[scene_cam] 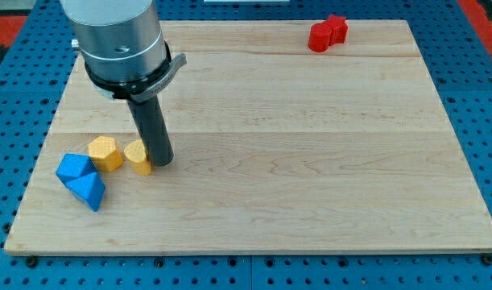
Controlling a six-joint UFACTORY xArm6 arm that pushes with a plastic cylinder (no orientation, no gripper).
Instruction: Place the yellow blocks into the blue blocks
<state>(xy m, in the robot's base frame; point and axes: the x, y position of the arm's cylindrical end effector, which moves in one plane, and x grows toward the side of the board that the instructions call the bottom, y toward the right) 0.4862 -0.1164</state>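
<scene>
A big wooden table point(310, 161) made of pale planks fills most of the view, and it sits on a blue board with small holes point(471, 48).

The robot arm comes down from the view's top left. It has a fat silver round part point(117, 32), and under that a straight dark rod point(151, 125) goes down to the table. This rod is the tool. It has no parts that open or close, so it holds nothing; it can only push. My tip point(163, 162) rests on the wood at the view's lower left.

Right beside my tip, on its left, is a small yellow block with a rounded, heart-like shape point(138, 156). The tip looks like it is touching this block's right side. A little more to the left is a second yellow block, chunky with flat sides point(105, 152). The two yellow blocks are near each other with a small gap between them.

Down and to the left of them are two blue blocks with pointy, triangle-like shapes point(82, 180). They touch each other. The upper blue one is just beside the chunky yellow block.

Far away, at the view's top right, a red block with a bumpy shape point(328, 33) sits alone near the table's edge.
</scene>
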